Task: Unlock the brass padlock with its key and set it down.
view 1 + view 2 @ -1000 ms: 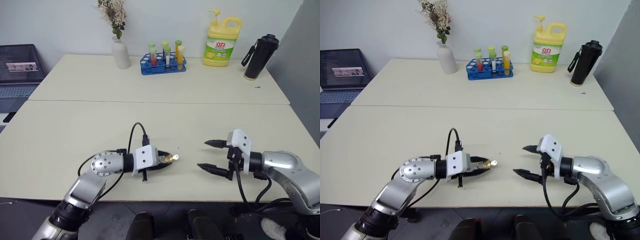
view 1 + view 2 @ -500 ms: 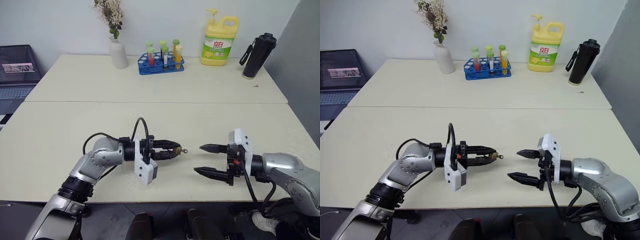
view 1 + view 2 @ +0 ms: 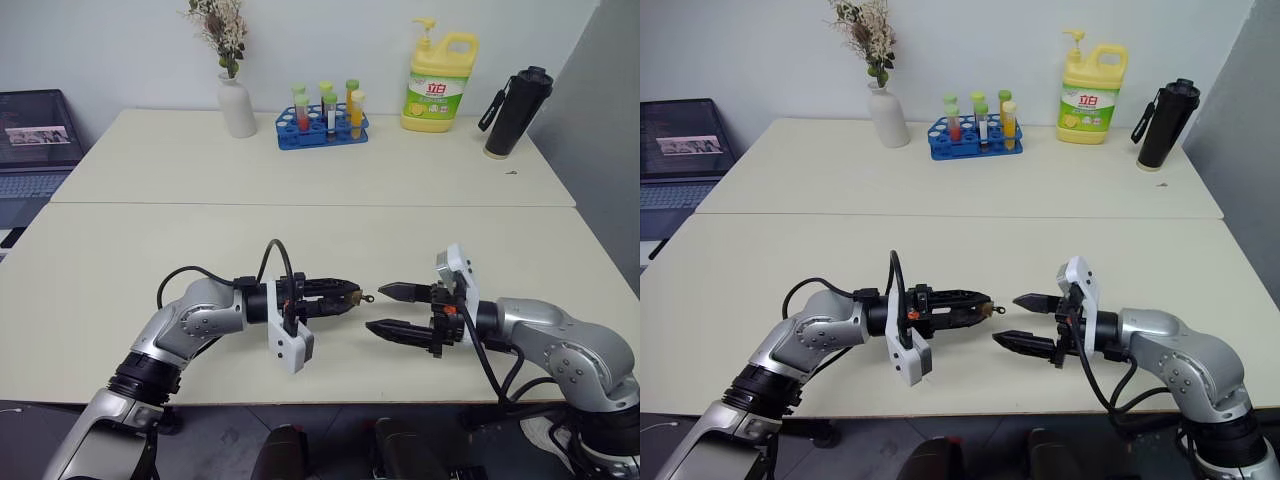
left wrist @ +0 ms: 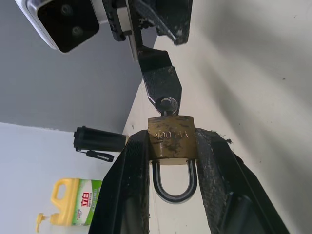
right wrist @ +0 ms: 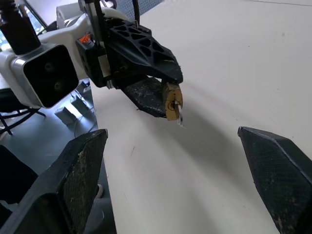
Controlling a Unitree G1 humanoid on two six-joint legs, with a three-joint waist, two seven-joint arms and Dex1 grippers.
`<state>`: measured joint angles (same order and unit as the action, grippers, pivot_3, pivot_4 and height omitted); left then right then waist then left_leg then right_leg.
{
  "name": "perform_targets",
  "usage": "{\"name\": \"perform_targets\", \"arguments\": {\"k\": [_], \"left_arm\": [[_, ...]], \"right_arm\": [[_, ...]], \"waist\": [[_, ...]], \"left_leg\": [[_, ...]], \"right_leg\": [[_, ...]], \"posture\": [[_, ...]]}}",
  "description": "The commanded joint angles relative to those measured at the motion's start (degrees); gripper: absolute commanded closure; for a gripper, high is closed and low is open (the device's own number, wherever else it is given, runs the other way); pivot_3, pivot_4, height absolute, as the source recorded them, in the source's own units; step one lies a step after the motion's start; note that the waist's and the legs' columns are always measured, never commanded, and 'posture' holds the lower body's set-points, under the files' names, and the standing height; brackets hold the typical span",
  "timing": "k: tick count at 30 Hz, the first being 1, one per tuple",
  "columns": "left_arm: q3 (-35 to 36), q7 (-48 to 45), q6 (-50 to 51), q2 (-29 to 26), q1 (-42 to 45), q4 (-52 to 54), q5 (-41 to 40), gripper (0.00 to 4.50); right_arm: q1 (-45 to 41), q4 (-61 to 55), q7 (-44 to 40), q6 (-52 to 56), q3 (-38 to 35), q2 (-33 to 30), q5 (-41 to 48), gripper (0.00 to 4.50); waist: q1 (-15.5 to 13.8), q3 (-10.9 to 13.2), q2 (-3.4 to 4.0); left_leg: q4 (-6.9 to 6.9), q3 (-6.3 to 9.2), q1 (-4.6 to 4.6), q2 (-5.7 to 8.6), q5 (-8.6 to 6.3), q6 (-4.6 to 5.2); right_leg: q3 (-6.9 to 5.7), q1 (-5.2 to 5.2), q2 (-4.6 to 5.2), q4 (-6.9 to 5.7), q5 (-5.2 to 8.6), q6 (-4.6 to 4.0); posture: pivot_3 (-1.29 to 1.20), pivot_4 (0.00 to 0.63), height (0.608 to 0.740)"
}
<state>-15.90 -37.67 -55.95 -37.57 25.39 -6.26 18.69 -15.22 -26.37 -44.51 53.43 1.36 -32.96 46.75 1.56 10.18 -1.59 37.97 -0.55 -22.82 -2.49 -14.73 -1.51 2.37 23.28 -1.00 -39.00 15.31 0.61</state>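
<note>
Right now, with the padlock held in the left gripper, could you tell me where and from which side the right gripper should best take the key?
Grip the key by its exposed end, which juts from the brass padlock past the left gripper, facing the right gripper. Come straight along from the right, open fingers either side of it, probably on its flat faces.

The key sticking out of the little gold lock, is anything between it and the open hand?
Nothing visible. The right gripper is open, with only bare table between its fingers and the key in the padlock, which the left gripper holds.
</note>
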Motion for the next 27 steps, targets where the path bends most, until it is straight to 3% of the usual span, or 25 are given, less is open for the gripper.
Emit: {"name": "perform_targets", "arguments": {"k": [1,4,7,17,18,27], "left_arm": [[1.70,2.59,-1.38,-0.31,0.11,2.72,-0.49,3.54],[1.51,3.26,-1.87,-0.72,-0.03,2.81,-0.03,3.54],[1.36,3.78,-2.02,-1.12,-0.22,3.21,0.19,3.54],[1.26,4.96,-2.60,-2.64,-0.57,2.94,1.30,3.54],[1.20,5.01,-2.68,-2.72,-0.68,2.93,1.41,3.54],[1.09,6.07,-2.94,-2.56,-0.59,2.51,2.46,3.54]], "right_arm": [[-1.70,0.67,0.27,1.32,-1.04,1.42,3.25,0.00],[-2.66,1.99,0.23,2.07,-0.95,2.21,4.27,0.00],[-3.31,2.93,0.27,2.83,-1.23,2.54,5.37,0.61],[-4.66,3.02,-0.69,4.27,-1.89,1.59,8.54,4.34],[-4.71,2.99,-0.68,4.56,-1.88,1.64,8.93,4.50],[-5.50,3.32,0.89,8.11,-2.18,2.30,11.90,4.50]], "waist": [[0.00,0.00,0.00],[0.00,0.00,0.00],[0.00,0.00,0.00],[0.00,0.00,0.00],[0.00,0.00,0.00],[0.00,0.00,0.00]], "left_leg": [[0.00,-0.01,-0.01,0.00,0.00,0.00],[0.00,0.01,0.00,-0.01,0.00,0.00],[0.00,0.00,-0.01,-0.01,0.00,0.00],[0.00,0.01,-0.01,-0.02,0.00,0.00],[0.00,0.01,-0.01,-0.02,0.00,0.00],[0.00,0.01,-0.01,-0.03,0.00,0.00]], "right_leg": [[0.00,0.00,0.00,0.00,0.00,0.00],[0.00,0.00,0.00,0.00,0.00,0.00],[0.01,0.00,0.00,0.00,0.00,0.00],[-0.02,0.00,0.00,0.00,0.00,0.00],[-0.01,0.00,0.00,0.00,0.00,0.00],[0.00,0.00,0.01,0.00,0.00,0.00]], "posture": [[0.00,0.150,0.740],[0.00,0.150,0.740],[0.00,0.150,0.740],[0.00,0.150,0.740],[0.00,0.150,0.740],[0.00,0.150,0.740]]}}
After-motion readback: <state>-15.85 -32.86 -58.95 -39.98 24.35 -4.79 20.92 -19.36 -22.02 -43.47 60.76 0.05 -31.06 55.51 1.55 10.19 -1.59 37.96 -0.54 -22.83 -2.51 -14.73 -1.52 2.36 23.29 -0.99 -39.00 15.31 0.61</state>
